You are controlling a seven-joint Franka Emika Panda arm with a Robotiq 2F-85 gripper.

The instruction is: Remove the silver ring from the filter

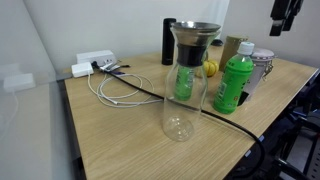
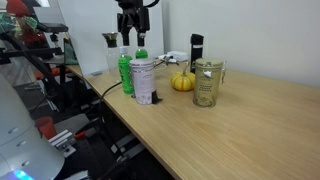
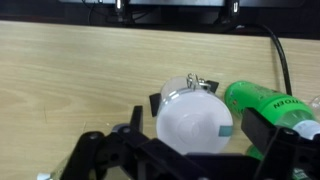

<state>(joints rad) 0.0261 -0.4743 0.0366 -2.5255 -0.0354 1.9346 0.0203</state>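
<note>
The silver ring (image 1: 196,27) sits on the mouth of a clear glass carafe (image 1: 181,95), at the wide top of the silvery conical filter (image 1: 193,46). The carafe also shows in an exterior view (image 2: 207,84). My gripper (image 1: 281,22) hangs high in the air, well apart from the carafe. It is above a silvery metal cup with a white lid (image 3: 195,125) and a green bottle (image 3: 272,106). In the wrist view its fingers (image 3: 195,135) are spread wide and hold nothing. The ring and filter are out of the wrist view, but a bit of the carafe shows at its right edge.
A tall black flask (image 1: 168,42) and a yellow pumpkin-like thing (image 2: 182,82) stand behind the carafe. The green bottle (image 1: 232,84) and lidded cup (image 1: 262,66) stand beside it. A white power strip (image 1: 93,64) and cables (image 1: 120,90) lie on the wooden table (image 1: 110,140).
</note>
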